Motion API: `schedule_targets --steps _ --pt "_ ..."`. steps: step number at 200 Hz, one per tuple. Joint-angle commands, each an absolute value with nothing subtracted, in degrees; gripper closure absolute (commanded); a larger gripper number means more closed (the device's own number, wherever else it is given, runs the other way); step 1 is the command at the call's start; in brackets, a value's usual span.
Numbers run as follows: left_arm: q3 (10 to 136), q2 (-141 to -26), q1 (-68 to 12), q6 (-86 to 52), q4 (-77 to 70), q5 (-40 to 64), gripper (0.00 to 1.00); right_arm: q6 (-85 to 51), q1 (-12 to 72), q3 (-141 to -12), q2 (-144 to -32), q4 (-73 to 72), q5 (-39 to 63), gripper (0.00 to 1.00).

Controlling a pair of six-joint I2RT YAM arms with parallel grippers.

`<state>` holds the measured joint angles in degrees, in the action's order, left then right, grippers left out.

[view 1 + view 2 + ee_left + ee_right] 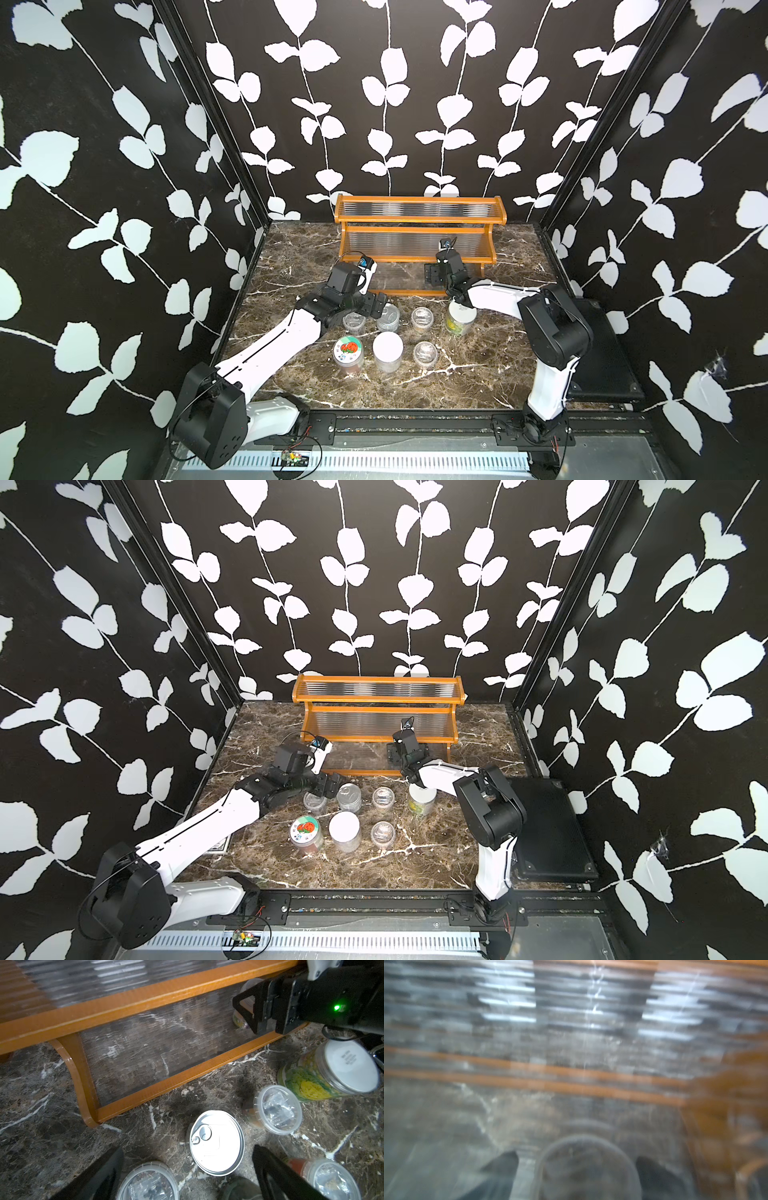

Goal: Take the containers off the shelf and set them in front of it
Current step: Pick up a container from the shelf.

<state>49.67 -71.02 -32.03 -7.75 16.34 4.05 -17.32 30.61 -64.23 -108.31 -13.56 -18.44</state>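
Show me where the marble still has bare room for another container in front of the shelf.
Free: the front strip between the strawberry jar, white-lid jar and the black front rail; also the marble right of the yellow-green jar, up to the right arm. Crowded: the two rows around the silver can, just before the shelf.

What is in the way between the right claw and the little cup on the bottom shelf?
Nothing that shows. In the blurry right wrist view, the little cup sits between the two open fingers of the right gripper, on the bottom tier of the shelf, with no other thing between them.
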Motion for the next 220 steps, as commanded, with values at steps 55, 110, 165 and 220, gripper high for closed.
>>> schedule_targets --steps 55,110,165,220 --pt "48.85 -70.11 -31.55 -8.09 15.63 5.26 0.01 -17.45 29.97 -63.11 -105.5 -16.97 -13.76 0.35" --pt "48.86 -70.75 -31.55 -7.91 15.45 5.41 0.01 -18.35 31.93 -57.87 -97.25 -14.15 -4.8 0.35" --pt "49.31 -70.51 -31.33 -7.21 16.49 5.56 0.01 -14.24 36.91 -51.88 -85.64 -7.3 2.41 0.36" --pt "49.92 -69.67 -31.11 -6.59 17.94 6.3 0.01 -3.56 41.69 -45.78 -68.14 7.85 7.63 0.36"
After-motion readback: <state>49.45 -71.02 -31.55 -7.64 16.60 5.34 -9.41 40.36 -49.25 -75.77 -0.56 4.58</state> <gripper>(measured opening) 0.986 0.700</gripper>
